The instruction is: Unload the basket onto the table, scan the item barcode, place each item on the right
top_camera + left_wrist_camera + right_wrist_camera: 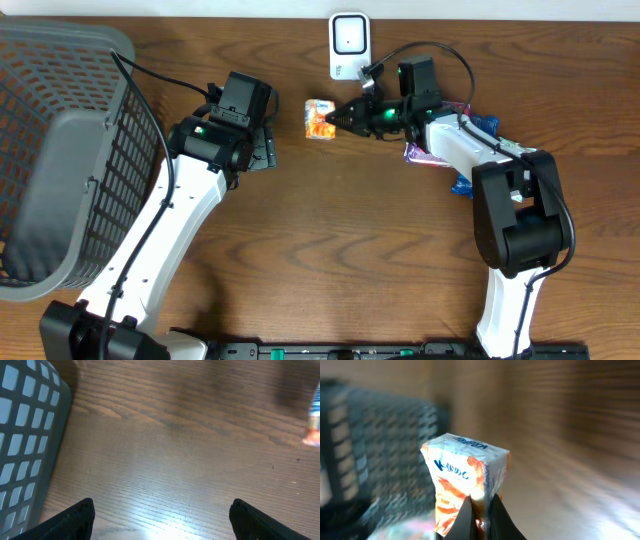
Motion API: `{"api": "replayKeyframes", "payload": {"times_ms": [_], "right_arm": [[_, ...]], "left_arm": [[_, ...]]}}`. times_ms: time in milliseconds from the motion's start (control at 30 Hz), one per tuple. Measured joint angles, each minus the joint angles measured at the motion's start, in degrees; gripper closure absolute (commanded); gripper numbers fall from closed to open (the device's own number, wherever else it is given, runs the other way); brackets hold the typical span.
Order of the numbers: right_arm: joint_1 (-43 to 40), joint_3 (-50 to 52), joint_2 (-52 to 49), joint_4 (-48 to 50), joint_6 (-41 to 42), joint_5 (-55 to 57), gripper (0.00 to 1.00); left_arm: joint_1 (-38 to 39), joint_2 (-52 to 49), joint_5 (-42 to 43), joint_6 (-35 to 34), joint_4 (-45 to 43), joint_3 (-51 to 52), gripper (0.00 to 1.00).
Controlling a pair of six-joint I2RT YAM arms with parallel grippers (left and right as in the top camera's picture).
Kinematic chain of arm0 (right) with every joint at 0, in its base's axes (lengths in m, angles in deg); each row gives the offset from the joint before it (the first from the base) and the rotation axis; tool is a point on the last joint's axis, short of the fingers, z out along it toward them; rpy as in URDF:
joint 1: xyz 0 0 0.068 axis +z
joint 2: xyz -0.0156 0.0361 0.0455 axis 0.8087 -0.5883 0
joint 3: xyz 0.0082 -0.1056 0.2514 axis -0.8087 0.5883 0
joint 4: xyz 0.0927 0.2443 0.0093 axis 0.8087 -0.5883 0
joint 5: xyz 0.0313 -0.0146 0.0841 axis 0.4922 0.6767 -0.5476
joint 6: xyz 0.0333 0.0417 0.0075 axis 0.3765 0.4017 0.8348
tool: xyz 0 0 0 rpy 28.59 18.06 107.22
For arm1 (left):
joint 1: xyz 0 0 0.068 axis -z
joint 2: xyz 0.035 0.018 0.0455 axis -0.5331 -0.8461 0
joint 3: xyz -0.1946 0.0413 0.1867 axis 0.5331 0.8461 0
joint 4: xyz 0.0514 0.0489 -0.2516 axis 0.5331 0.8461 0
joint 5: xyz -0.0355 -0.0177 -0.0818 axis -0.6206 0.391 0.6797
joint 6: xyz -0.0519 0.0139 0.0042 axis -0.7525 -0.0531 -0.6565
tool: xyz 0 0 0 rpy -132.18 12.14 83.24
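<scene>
- Wooden surface, with a white scanner at its far edge.
- Right gripper pinches a small packet near the scanner; the scan seems not yet done.
- Left gripper is spread and empty.

A small packet — orange and white, blue lettering — is pinched at one edge by the right gripper, near the white scanner, slightly to its left.

A mock shop checkout: a white scanner, a grey basket and snack packets on a wooden table.
</scene>
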Motion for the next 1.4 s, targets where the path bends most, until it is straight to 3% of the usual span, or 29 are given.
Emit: {"api": "replayKeyframes", "payload": {"times_ms": [133,267,333,433,767,833,933,1067,1267,1400], "right_arm": [[0.2,0.0,0.02,-6.95,2.82,13.68,0.98],[1.88,0.0,0.02,-9.53,4.46,22.73,0.75],[3.89,0.0,0.04,-9.4,5.35,26.18,0.7],[6.19,0.0,0.04,-9.44,5.38,28.83,0.63],[4.52,0.02,3.98,-14.19,3.3,29.73,0.56],[3.34,0.02,7.48,-16.55,1.88,29.66,0.45],[1.62,0.0,13.81,-20.74,-1.2,29.68,0.19],[-1.11,-0.09,22.82,-28.96,-7.17,29.51,0.01],[-6.1,-0.26,30.01,-43.36,-18.51,32.0,0.01],[-8.87,-0.26,30.58,-48.96,-21.35,35.69,0.01]], "left_arm": [[0.02,0.0,0.0,0.0,0.0,0.0,0.14],[0.02,0.0,0.02,0.0,0.0,0.0,0.14],[0.02,0.0,0.0,0.0,-0.02,0.0,0.14],[0.0,0.0,0.0,0.0,0.0,0.0,0.14],[0.02,0.0,0.02,0.0,-0.02,0.0,0.14],[0.02,0.0,0.0,0.0,-0.02,0.0,0.14],[0.02,0.0,0.0,0.0,-0.02,0.0,0.14],[0.0,0.0,0.0,0.0,0.0,0.0,0.14],[0.0,0.0,0.0,0.0,0.0,0.0,0.14],[0.02,0.0,0.0,-0.02,0.0,0.0,0.14]]}}
